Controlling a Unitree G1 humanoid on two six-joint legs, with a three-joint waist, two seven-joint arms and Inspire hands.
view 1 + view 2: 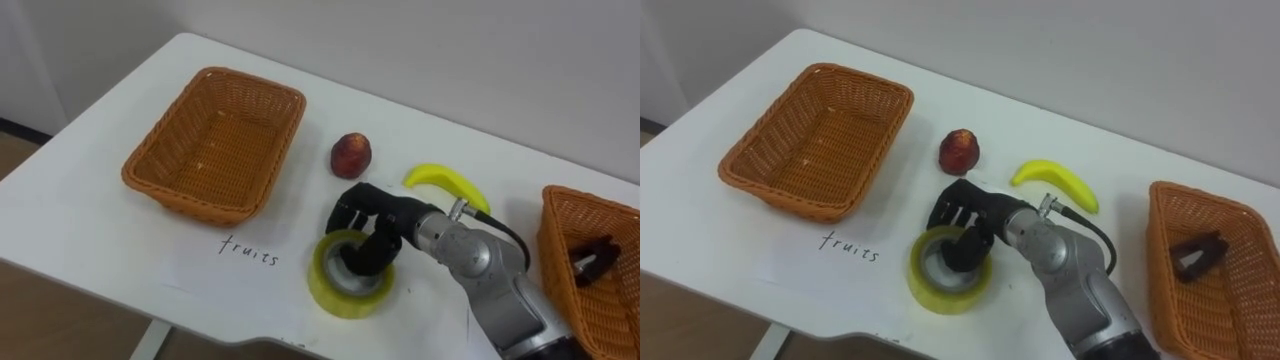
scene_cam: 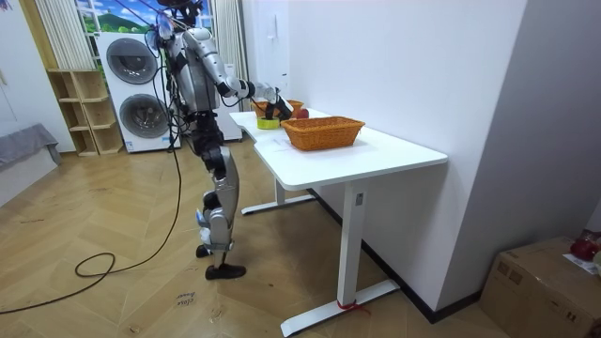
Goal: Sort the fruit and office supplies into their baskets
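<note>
right hand [image 1: 372, 216] on yellow tape roll [image 1: 328, 288]
arm is reaching in from the right, fingers curling over the rim into the core; tape roll is lying flat on the tabletop [image 1: 100, 235].

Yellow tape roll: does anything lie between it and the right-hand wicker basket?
Nothing visible does. The right hand grips the yellow tape roll; the white table towards the orange wicker basket is bare. The yellow banana lies farther back, beside that path.

A peach [image 1: 351, 155] and banana [image 1: 445, 181] lie near a flat yellow tape roll [image 1: 345, 300].
</note>
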